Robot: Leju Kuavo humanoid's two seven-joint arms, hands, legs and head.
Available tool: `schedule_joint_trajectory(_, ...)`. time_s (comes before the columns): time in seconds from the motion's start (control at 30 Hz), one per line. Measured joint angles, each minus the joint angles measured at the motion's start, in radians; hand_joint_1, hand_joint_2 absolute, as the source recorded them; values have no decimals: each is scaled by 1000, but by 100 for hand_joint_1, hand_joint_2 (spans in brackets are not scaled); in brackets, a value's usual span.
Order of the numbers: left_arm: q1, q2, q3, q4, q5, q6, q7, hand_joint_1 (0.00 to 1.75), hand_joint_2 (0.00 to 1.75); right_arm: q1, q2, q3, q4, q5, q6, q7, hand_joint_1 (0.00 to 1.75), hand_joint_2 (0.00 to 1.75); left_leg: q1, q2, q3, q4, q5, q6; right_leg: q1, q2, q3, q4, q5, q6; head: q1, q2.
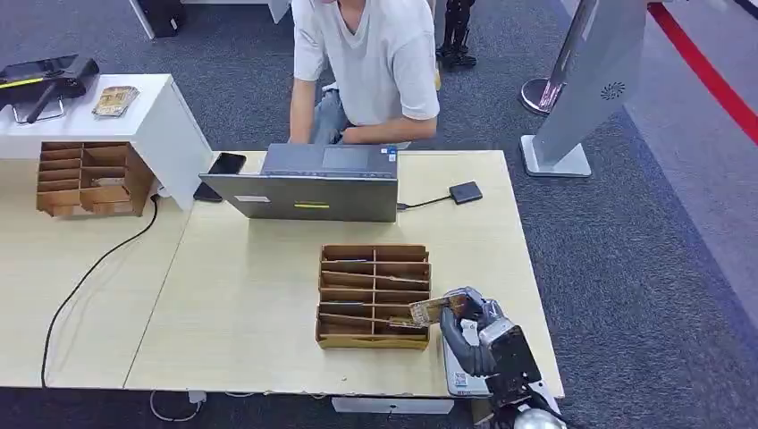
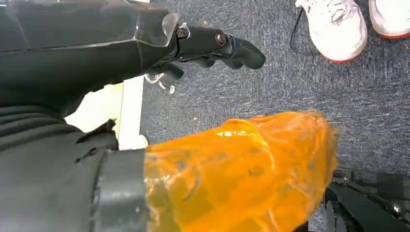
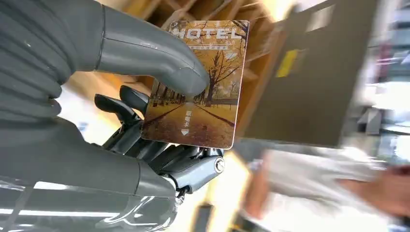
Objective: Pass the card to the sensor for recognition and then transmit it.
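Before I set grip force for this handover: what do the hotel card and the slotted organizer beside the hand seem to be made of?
The card looks like thin rigid plastic with a glossy printed face: it stays flat under the right hand's thumb and shows a sheen. The organizer looks like thin brown wood board, going by its flat slotted-together dividers, though cardboard cannot be ruled out.

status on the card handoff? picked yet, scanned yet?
Done: the card is out of the wooden card holder and pinched by the right robot hand, thumb on its face. In hand: it hovers just right of the holder, near the table edge. Left: carrying it to the flat white-grey sensor under the right hand, then passing it to the person. The left robot hand hangs over the floor.
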Motion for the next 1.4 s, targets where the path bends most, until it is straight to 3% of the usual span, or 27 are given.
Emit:
schedule_joint_trajectory(0.17,1,0,1,0,-7,3,0,0,0,53,-30,-19,45,-13,1,-50,175,175,0,-1,-2,0,0,0,0,-1,0,0,0,0,1,0)
schedule_joint_trajectory(1.4,1,0,1,0,0,3,-1,0,0,62,-84,-26,80,61,-7,-25,175,175,0,0,-1,0,-1,0,0,-1,0,0,0,0,0,0)
